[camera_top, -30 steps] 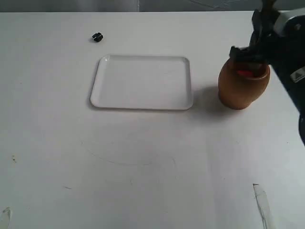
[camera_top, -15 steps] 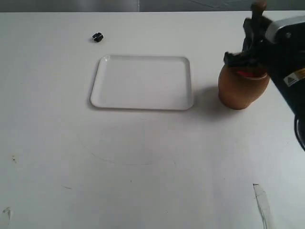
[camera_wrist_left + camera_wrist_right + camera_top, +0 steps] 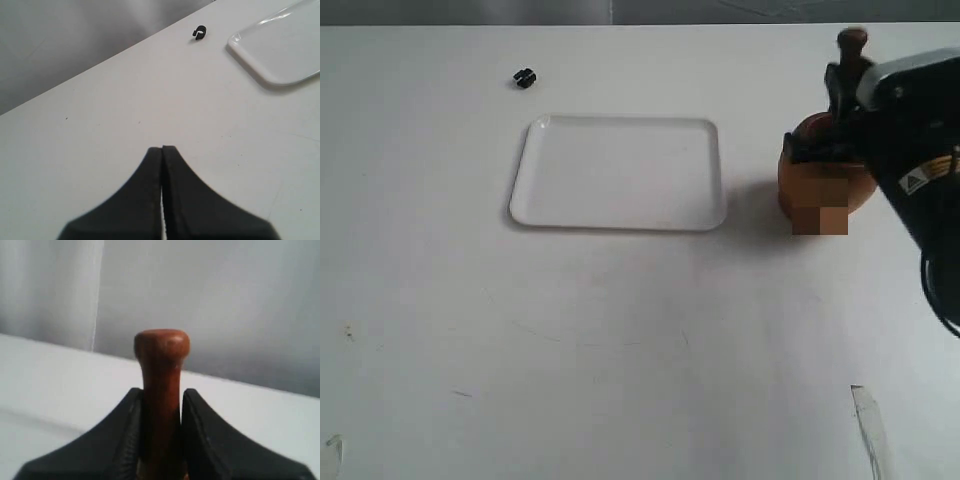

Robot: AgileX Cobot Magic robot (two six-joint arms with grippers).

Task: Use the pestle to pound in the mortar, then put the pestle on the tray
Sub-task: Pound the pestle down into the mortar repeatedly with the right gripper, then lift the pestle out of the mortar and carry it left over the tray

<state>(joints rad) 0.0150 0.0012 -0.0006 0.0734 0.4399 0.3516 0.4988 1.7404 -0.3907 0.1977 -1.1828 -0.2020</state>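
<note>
The light brown wooden mortar (image 3: 820,195) stands at the right of the table, its mouth hidden behind my right arm. The dark reddish-brown pestle (image 3: 851,45) stands upright over it, knob on top, thick end hidden. My right gripper (image 3: 842,85) is shut on the pestle handle (image 3: 161,390), just under the knob (image 3: 161,343). The white tray (image 3: 618,172) lies flat to the left of the mortar with nothing on it; a corner of the tray (image 3: 280,50) shows in the left wrist view. My left gripper (image 3: 163,149) is shut with nothing in it, above bare table.
A small black clip (image 3: 524,77) lies beyond the tray's far left corner, and the clip (image 3: 199,33) also shows in the left wrist view. A strip of clear tape (image 3: 868,425) is stuck near the front right of the white table.
My right gripper has moved left and down with the pestle, so the arm now covers the mortar's mouth and the red inside. Tray and clip have not moved.
</note>
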